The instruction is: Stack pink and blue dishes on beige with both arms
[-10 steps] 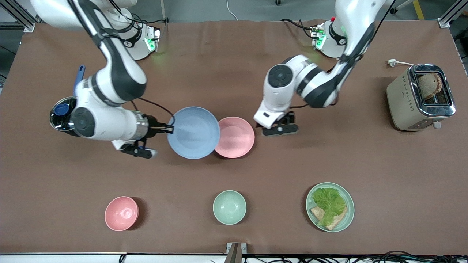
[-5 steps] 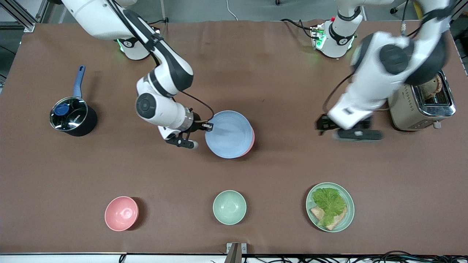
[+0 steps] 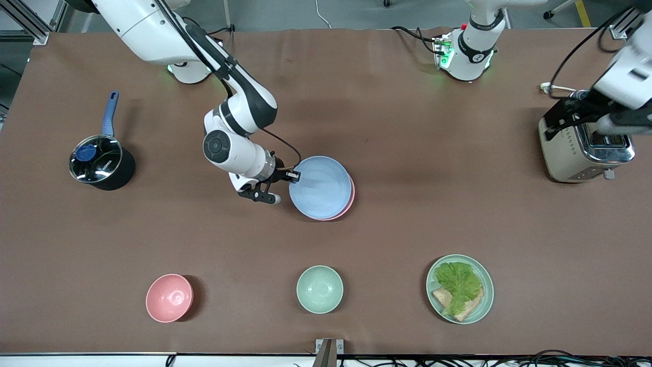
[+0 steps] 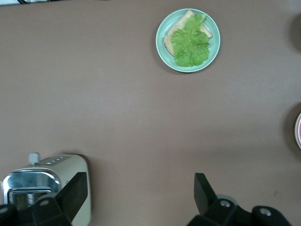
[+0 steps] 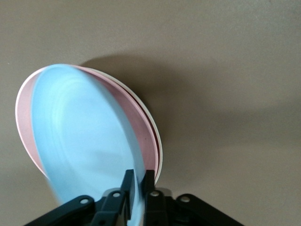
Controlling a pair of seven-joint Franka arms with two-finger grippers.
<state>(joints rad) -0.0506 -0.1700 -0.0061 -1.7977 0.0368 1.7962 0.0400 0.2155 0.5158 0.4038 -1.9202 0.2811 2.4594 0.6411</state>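
Note:
My right gripper (image 3: 294,176) is shut on the rim of the light blue plate (image 3: 321,186), pinching it at the edge toward the right arm's end of the table. The blue plate is tilted over the pale pink plate (image 3: 351,197), which shows only as a crescent. In the right wrist view the blue plate (image 5: 80,141) slants between my gripper's (image 5: 139,176) fingers above the pink plate (image 5: 136,117). A thin cream-beige rim (image 5: 158,147) shows under the pink one. In the front view the beige plate is hidden. My left gripper (image 3: 580,120) hangs open and empty over the toaster (image 3: 580,148).
A black pot with a blue handle (image 3: 99,163) stands toward the right arm's end. Nearer the front camera stand a pink bowl (image 3: 169,298), a mint-green bowl (image 3: 319,289) and a mint-green plate (image 3: 488,278) with lettuce and bread. In the left wrist view the toaster (image 4: 47,179) lies below.
My right arm has carried the blue plate toward the left arm's end until it covers the pink plate. My left arm has swung away from the plates to above the toaster.

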